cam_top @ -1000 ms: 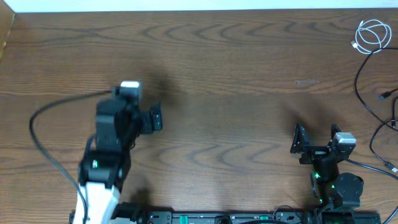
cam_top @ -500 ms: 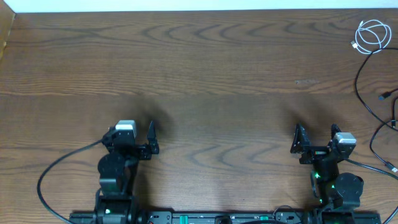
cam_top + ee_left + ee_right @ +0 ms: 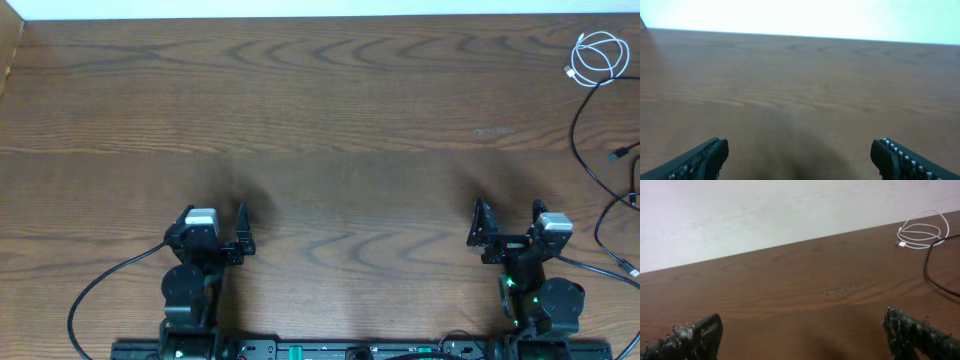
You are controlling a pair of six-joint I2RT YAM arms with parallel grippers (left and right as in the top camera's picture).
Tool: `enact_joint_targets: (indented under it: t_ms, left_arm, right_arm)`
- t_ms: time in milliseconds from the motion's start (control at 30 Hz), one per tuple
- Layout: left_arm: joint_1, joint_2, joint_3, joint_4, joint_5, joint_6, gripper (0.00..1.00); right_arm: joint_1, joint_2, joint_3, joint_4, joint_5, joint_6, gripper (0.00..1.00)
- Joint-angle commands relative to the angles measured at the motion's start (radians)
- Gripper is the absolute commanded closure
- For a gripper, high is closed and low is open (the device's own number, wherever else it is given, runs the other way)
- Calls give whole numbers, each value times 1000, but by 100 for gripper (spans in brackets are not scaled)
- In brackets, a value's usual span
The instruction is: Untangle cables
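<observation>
Left tool (image 3: 800, 151), right tool (image 3: 802, 326): wide open, empty.

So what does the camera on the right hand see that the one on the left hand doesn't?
Only the right wrist view shows the white cable, coiled near the table's far edge, a thin black cord curving below it, and a small scuff in the wood. The left wrist view shows nothing the other lacks, just wood grain. Both show the brown wooden table, a pale wall behind it, and open, empty fingers at the bottom corners: left hand, right hand.
</observation>
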Motion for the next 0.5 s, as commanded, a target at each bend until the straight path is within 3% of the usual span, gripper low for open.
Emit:
enact_joint_targets:
  t_ms: [0, 167, 467]
  left_arm:
    - [4, -41, -3, -16, -15, 10, 4]
    - [4, -138, -3, -79, -21, 10, 4]
    - [4, -145, -3, -78, -21, 10, 4]
  right_arm:
    - [6, -8, -2, -4, 4, -14, 1]
    - [6, -8, -2, -4, 4, -14, 1]
    - [6, -8, -2, -4, 4, -14, 1]
